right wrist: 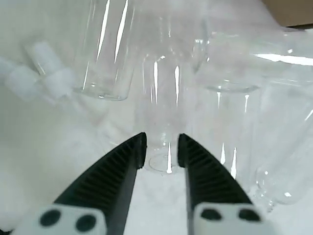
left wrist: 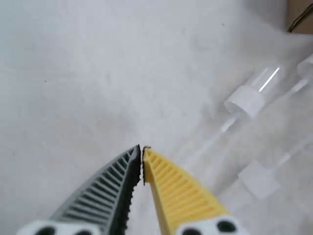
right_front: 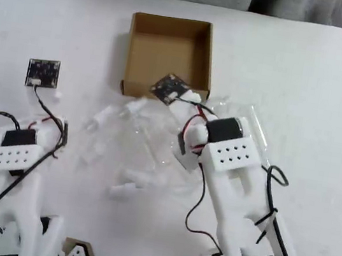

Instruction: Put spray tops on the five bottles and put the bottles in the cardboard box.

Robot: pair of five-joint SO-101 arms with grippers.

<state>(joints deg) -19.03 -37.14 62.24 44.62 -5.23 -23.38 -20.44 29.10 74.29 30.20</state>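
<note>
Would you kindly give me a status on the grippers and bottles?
Left gripper shut, empty, over table. Right gripper open at end of clear bottle. Spray tops loose; cardboard box empty.

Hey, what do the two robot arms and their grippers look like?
The left arm and the right arm are white plastic with black motors, plates dotted with holes, and loose black cables. The left gripper has one dark grey and one yellow ridged finger; the right gripper has two black ridged fingers.
</note>
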